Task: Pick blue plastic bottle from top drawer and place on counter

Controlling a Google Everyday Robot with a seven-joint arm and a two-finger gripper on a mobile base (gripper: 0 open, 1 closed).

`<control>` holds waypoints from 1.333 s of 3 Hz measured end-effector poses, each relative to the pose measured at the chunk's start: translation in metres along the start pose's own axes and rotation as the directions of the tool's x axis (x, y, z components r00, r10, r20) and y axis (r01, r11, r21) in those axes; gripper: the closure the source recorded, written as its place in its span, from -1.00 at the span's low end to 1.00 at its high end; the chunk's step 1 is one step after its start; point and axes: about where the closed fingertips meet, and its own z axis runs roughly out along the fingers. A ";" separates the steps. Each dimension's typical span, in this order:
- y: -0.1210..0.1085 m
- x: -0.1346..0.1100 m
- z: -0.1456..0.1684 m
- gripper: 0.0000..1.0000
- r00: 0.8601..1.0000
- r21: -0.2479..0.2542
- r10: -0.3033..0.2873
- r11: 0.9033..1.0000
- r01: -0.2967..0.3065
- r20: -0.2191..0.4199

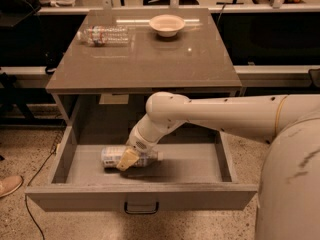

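Note:
The blue plastic bottle [113,155] lies on its side in the left half of the open top drawer [142,197], cap pointing right. My gripper [129,159] has reached down into the drawer and sits right over the bottle's middle, one pale fingertip [126,160] showing in front of it. The bottle's right part shows beside the gripper. The counter [150,61] above is glossy grey-brown.
A clear ribbed bottle [105,35] lies at the counter's back left. A white bowl [167,24] stands at the back centre. The drawer's pull handle [141,208] faces me. A shoe [10,185] shows on the floor at the left.

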 end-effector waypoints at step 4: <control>-0.001 0.027 -0.167 1.00 0.983 0.241 -0.046 0.970 0.002 0.177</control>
